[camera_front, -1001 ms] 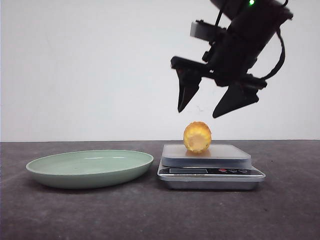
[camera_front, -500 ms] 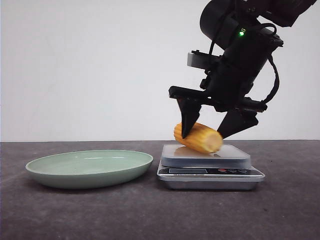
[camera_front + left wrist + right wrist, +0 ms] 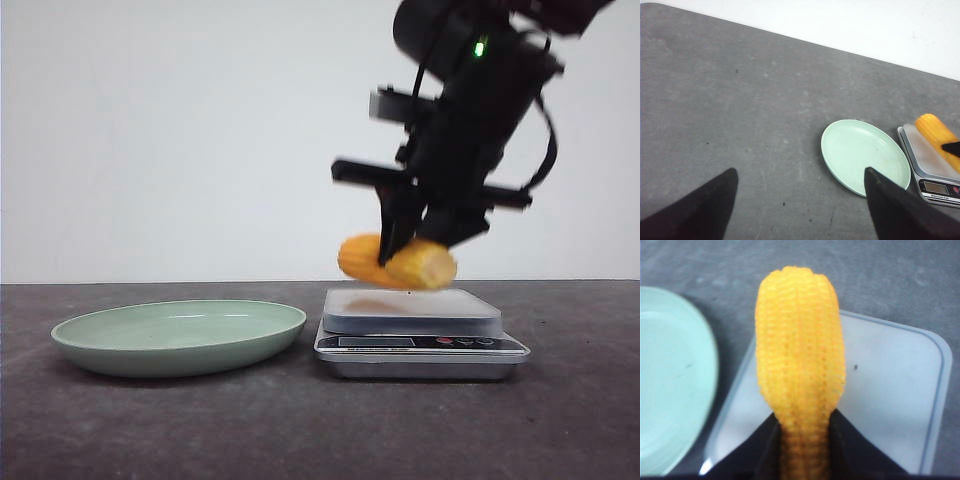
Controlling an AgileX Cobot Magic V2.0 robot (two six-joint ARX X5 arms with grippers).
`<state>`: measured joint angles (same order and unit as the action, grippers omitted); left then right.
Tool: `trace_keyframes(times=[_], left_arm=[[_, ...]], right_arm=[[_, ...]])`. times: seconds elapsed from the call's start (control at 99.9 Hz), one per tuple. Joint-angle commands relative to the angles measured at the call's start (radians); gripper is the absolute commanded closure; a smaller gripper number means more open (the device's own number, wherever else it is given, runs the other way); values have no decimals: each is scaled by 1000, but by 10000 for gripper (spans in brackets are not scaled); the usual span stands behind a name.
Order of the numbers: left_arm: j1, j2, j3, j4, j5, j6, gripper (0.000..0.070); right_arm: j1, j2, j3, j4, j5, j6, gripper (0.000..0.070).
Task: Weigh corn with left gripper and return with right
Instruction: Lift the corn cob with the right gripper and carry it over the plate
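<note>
right gripper (image 3: 405, 250) is clamping the corn (image 3: 397, 262) between its two black fingers, holding the cob roughly level and just clear of the platform of the kitchen scale (image 3: 421, 332); front view is showing a thin gap of air between cob and platform; arm and crossbar are blurring slightly, the green light glowing on the wrist; in the right wrist view the corn (image 3: 800, 365) is hanging lengthwise over the pale platform of the scale (image 3: 900, 390), dark fingers (image 3: 850, 445) pinching its near end; the pale green plate (image 3: 180, 335) is sitting on the dark grey table (image 3: 300, 430) just beside the scale, toward the left arm's side, not touching it; left gripper (image 3: 800, 210) is hanging well apart from all this, its two pointed fingers (image 3: 705, 200) standing wide apart over bare table; in its view the plate (image 3: 865, 155), scale (image 3: 935, 170) and corn (image 3: 935, 132) are lying beyond.
</note>
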<state>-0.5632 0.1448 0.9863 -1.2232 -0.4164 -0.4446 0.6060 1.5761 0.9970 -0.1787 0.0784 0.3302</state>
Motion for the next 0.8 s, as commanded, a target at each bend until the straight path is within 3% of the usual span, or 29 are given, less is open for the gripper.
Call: trace_keyframes(times=[0.0, 0.29, 0.53, 0.79], left_arm=[[-5, -2, 13, 11, -2, 9, 225], [-5, -2, 13, 13, -11, 9, 225], [-5, -2, 13, 36, -13, 6, 225], [-5, -2, 13, 31, -13, 6, 225]], right_arm=[[29, -66, 53, 12, -2, -42, 700], [201, -146, 177, 24, -1, -3, 700], [344, 14, 247, 135, 55, 61, 700], [358, 246, 319, 155, 97, 137, 700]])
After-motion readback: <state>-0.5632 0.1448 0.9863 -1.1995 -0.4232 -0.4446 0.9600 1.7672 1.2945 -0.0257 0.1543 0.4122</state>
